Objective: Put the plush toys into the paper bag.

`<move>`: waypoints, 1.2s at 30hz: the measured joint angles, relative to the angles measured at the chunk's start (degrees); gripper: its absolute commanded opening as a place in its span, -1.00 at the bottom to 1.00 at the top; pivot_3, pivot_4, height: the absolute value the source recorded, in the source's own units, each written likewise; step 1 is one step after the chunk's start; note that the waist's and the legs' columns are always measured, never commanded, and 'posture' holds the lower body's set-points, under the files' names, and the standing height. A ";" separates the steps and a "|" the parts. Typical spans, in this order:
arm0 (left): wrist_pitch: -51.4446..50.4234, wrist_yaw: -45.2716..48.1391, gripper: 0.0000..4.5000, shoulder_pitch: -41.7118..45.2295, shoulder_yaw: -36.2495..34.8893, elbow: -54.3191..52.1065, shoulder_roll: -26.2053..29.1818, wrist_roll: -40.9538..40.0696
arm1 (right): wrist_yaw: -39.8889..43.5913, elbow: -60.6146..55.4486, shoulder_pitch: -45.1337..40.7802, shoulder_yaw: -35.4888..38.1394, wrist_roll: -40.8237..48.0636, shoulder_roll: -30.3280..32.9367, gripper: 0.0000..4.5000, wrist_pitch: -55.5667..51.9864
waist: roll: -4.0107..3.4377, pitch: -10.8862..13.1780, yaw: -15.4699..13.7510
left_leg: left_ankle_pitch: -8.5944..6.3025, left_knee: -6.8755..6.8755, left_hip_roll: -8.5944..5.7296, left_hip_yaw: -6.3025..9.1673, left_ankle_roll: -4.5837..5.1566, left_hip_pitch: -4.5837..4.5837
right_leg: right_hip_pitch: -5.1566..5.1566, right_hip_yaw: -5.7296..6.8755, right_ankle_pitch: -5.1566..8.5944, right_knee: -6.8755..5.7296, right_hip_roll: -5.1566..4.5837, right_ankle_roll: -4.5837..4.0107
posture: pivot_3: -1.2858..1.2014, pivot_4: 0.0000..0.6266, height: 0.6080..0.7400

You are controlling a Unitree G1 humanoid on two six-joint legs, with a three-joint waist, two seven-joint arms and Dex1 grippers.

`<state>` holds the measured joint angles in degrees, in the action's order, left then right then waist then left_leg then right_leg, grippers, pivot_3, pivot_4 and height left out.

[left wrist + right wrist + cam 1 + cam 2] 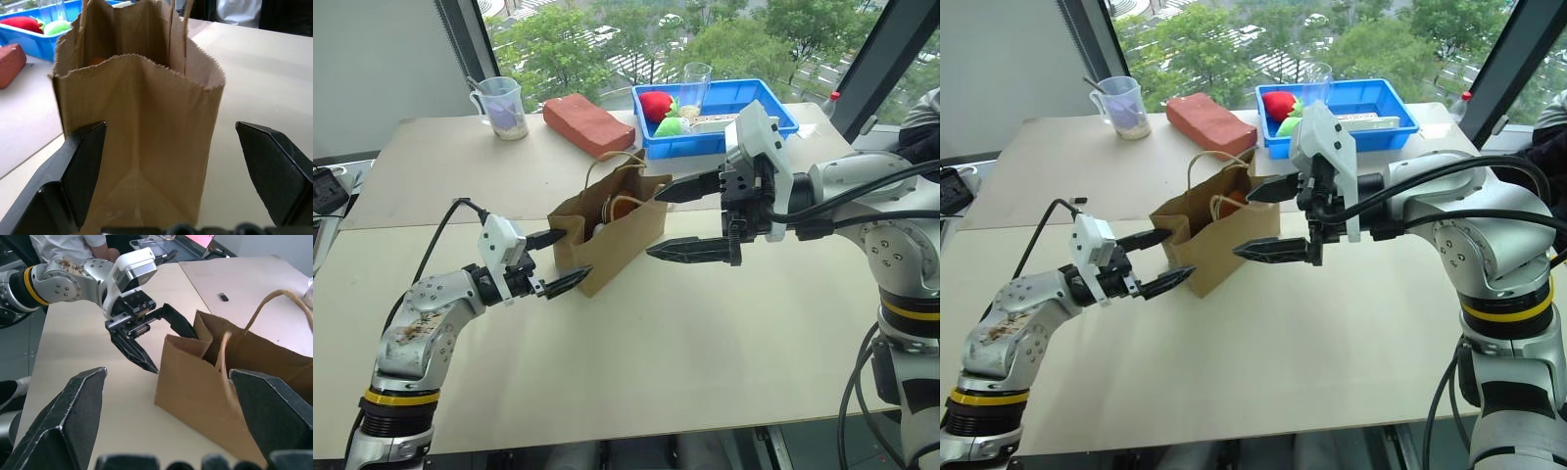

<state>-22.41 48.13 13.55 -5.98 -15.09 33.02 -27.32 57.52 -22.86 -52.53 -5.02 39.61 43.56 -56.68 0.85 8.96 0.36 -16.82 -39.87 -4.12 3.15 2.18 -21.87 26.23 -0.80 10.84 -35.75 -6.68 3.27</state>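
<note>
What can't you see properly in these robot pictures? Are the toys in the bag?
- Inside the paper bag: in the left eye view its own walls hide most of it; only something white and something orange-brown peek out, but both plush toys are in the blue tray, not inside.
- Blue tray: the right gripper covers part of it in that view.
- Cup: what it holds is too small to name.
- Left gripper: one finger's tip sits behind the bag's edge.
</note>
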 measured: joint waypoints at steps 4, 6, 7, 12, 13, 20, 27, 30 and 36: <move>0.02 -2.22 1.00 -2.31 -0.07 -2.49 -0.67 0.10 | -0.70 -0.45 0.26 0.10 0.01 0.05 0.98 0.00 | 0.00 0.00 0.06 | 0.00 0.01 0.01 0.00 0.00 0.01 | 0.01 0.00 0.00 -0.01 0.00 0.00 | 0.03 -0.52 1.00; 0.23 -3.50 1.00 -3.03 -0.70 -3.87 -0.86 0.17 | -0.92 -0.81 0.99 0.13 0.01 0.11 0.98 0.00 | 0.00 0.00 0.09 | 0.00 0.00 0.02 0.00 0.00 0.01 | 0.00 -0.01 0.00 -0.01 0.00 0.00 | 0.03 -0.52 1.00; 0.80 -4.06 1.00 -3.24 -1.16 -4.35 -0.85 0.29 | -1.03 -0.93 1.37 0.13 0.01 0.11 0.98 0.00 | 0.00 0.00 0.09 | 0.00 -0.01 0.01 0.00 0.00 0.00 | 0.00 -0.01 0.00 -0.01 0.00 0.00 | 0.03 -0.52 1.00; 4.76 -5.27 1.00 -3.63 -3.05 -4.56 -0.34 2.53 | -1.41 -1.36 1.79 0.13 0.01 0.11 0.98 0.03 | 0.00 0.00 -0.09 | 0.00 -0.02 0.00 0.00 0.00 0.01 | -0.01 -0.01 0.00 0.00 0.00 0.00 | 0.03 -0.52 1.00; 5.23 -5.40 1.00 -3.59 -3.18 -4.20 -0.33 2.78 | -1.42 -1.36 1.79 0.13 0.00 0.11 0.98 0.03 | 0.00 0.00 -0.12 | 0.00 -0.02 0.00 -0.01 0.00 0.00 | -0.01 0.00 0.00 0.01 0.00 0.00 | 0.03 -0.52 1.00; 7.26 -5.93 1.00 -2.46 -3.09 -1.92 -0.87 3.78 | -1.54 -1.35 1.79 0.13 -0.03 0.11 0.98 0.06 | 0.00 0.00 -0.25 | 0.00 -0.02 0.00 -0.01 0.00 0.00 | -0.01 0.01 0.00 0.01 0.00 0.00 | 0.03 -0.52 1.00; 8.26 -7.73 1.00 -1.62 -2.18 -0.59 -3.35 5.05 | -2.49 -1.42 1.79 0.13 -0.07 0.37 0.98 0.06 | 0.00 0.00 -0.28 | 0.00 -0.01 0.00 -0.01 0.00 0.00 | 0.00 0.01 0.00 0.00 0.00 0.00 | 0.03 -0.52 1.00; 8.86 -8.81 1.00 -1.62 -2.18 -0.60 -3.63 5.51 | -2.66 -1.45 1.79 0.13 -0.06 0.53 0.98 0.06 | 0.00 0.00 -0.28 | 0.00 -0.02 0.00 0.00 0.00 0.00 | 0.00 0.01 0.00 0.01 0.00 0.00 | 0.03 -0.52 1.00; 8.94 -11.07 1.00 -2.41 -2.41 -0.97 -3.83 5.73 | -2.71 -1.46 1.79 0.13 -0.08 0.62 0.98 0.12 | 0.00 0.00 -0.30 | 0.00 -0.02 0.00 -0.01 0.00 0.00 | -0.01 0.01 0.00 0.01 0.00 0.00 | 0.03 -0.52 1.00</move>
<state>-13.47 37.06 11.14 -8.38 -16.06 29.19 -21.59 54.81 -24.32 -50.73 -4.89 39.53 44.18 -56.55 0.85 8.96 0.06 -16.82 -39.89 -4.12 3.14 2.18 -21.87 26.22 -0.79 10.83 -35.74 -6.68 3.26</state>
